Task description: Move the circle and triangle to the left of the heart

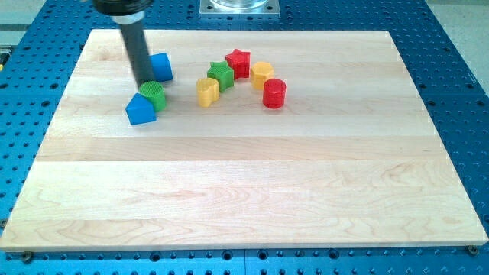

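Observation:
My tip (145,82) is at the view's upper left, low behind the green circle (153,95). The blue triangle (140,109) lies just below and left of the circle, touching it. A blue cube (161,66) sits right of the rod, partly hidden by it. The yellow heart (207,91) lies to the right of the circle, with a gap between them. The circle and triangle are to the left of the heart.
A green star (221,74), a red star (238,63), a yellow hexagon (262,74) and a red cylinder (274,93) form an arc right of the heart. The wooden board (244,183) rests on a blue perforated table (458,61).

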Controlling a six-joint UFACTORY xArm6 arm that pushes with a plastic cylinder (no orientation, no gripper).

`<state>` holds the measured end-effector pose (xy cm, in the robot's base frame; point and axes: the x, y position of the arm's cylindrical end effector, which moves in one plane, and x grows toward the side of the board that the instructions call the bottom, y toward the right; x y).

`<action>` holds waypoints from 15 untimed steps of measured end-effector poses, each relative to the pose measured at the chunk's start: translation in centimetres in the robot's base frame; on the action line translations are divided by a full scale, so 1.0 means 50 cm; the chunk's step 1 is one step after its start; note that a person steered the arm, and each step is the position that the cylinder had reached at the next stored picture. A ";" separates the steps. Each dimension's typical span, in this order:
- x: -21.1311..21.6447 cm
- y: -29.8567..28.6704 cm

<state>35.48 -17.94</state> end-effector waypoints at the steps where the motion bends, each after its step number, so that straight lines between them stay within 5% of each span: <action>1: 0.148 -0.004; 3: 0.189 0.091; 4: 0.288 0.108; 6: 0.199 0.194; 9: 0.196 0.047; 11: 0.132 0.123; 13: 0.218 0.114; 15: 0.077 -0.100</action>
<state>39.34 -22.95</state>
